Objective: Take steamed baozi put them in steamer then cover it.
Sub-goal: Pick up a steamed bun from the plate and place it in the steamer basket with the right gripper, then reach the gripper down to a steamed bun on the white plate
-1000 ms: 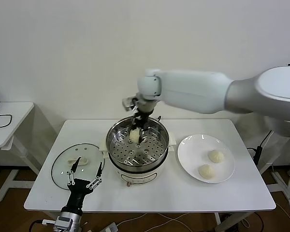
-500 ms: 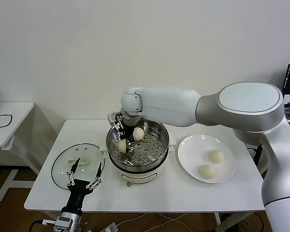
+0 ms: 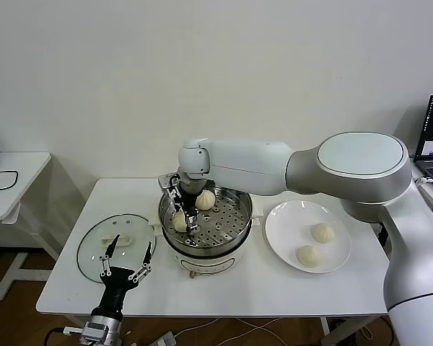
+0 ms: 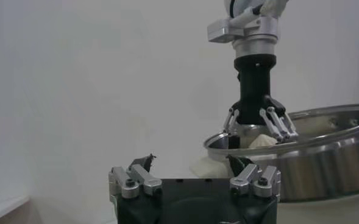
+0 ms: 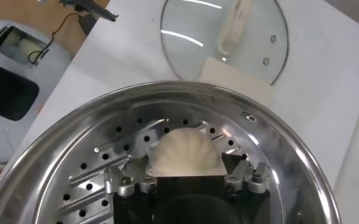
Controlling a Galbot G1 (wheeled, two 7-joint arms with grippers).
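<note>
Broadly, white tabletop (image 3: 224, 292) carries everything. Steamer (image 3: 234, 238) sits mid-tabletop, shiny pot with perforated tray on a white base. White plate (image 3: 289, 223) just beside it on the robot's right side; cover (image 3: 94, 241) lies flat on the tabletop on the robot's left side, clear glass, white handle up.

Right arm reaches across and down into the steamer. Right end effector (image 3: 182, 216) is low over the tray near the pot's left wall, fingers spread around one steamed baozi (image 3: 180, 221); the right wrist view shows the pleated bun (image 5: 185, 152) resting on the tray between the fingertips, with a gap each side as far as can be seen. Second bun (image 3: 205, 199) sits on the tray toward the back, apart from the first.

Two more buns on the plate: one (image 3: 322, 233) farther back, one (image 3: 307, 255) nearer the front edge, close but not touching.

Left end effector (image 3: 125, 261) hangs at the tabletop's front edge beside the cover, fingers spread, holding nothing.
</note>
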